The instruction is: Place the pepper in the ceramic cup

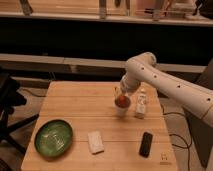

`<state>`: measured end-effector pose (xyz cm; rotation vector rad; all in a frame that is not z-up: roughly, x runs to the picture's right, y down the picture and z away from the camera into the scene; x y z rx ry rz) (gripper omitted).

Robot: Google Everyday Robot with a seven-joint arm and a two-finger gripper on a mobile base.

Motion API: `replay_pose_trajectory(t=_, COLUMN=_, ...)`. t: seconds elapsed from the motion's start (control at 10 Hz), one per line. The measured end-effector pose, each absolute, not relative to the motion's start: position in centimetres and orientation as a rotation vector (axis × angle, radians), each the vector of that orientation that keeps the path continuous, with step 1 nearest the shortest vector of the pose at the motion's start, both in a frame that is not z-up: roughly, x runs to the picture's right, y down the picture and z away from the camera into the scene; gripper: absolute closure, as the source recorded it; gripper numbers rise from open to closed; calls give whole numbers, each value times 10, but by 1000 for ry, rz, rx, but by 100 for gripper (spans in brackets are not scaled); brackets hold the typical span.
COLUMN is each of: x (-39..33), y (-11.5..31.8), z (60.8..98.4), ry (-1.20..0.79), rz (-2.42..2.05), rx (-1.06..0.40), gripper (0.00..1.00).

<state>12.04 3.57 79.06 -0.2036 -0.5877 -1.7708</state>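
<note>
You see the small rounded red-orange pepper [121, 101] sitting at the mouth of the short pale whitish-grey ceramic cup [121, 109], near the back right of the pale wooden surface [85, 110]. The pincer [121, 95] is just above it; whether it grips or has let go, you cannot tell. I judge the pepper light, smooth and a little slippery, best held across its widest part. The cup looks hard, glazed and easy to tip. Just beside it stands a tall white bottle-like object [141, 105].
</note>
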Motion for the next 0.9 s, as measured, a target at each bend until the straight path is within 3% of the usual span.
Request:
replay_pose_trajectory(t=0.2, x=122, y=36, z=791, ry=-589, rz=-1770, rx=-202, gripper=26)
replay_pose_trajectory(t=0.4, x=126, y=34, z=792, ry=-584, rz=-1764, rx=-201, gripper=20)
replay_pose_trajectory(t=0.9, x=128, y=36, z=800, ry=-584, rz=-1755, rx=-205, gripper=20)
